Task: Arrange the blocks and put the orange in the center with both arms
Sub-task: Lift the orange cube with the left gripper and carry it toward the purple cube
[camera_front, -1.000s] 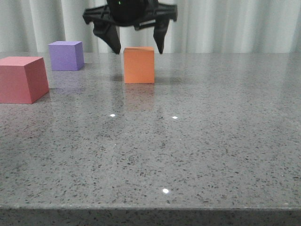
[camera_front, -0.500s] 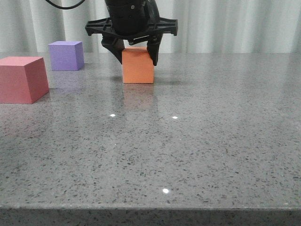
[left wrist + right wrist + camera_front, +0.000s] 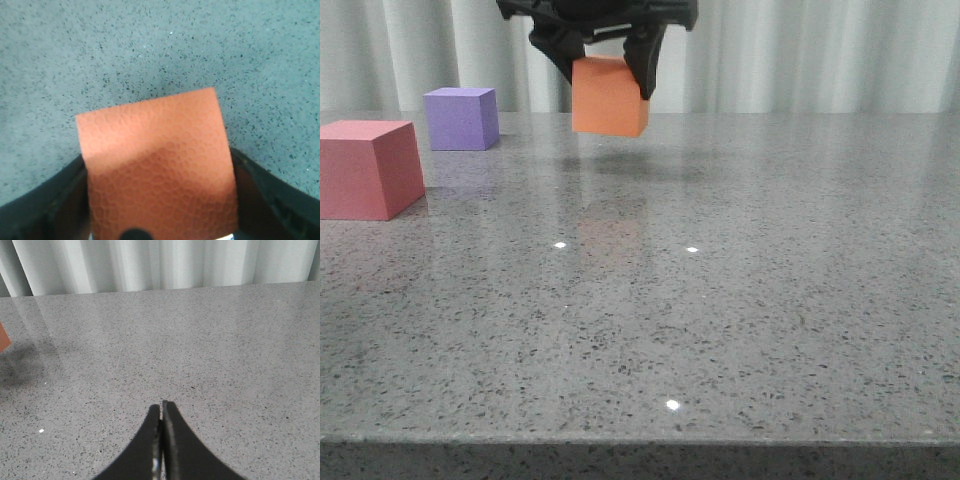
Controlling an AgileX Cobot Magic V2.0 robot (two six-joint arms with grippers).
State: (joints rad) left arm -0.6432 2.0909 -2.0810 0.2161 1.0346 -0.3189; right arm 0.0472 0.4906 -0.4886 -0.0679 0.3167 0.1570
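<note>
- Left gripper (image 3: pixel 610 72), top centre of the front view: fingers pinch the orange cube (image 3: pixel 610 96) by its sides, clear of the grey table (image 3: pixel 740 300), slightly tilted.
- Purple cube (image 3: pixel 461 118) and red-pink cube (image 3: pixel 367 168): resting at the left edge, apart.
- Right gripper (image 3: pixel 161 412): fingertips pressed together, holding nothing.

The black left gripper (image 3: pixel 605 72) has two thick curved fingers under a wide bar, and the black right gripper (image 3: pixel 161 407) has two smooth, pointy fingers.
</note>
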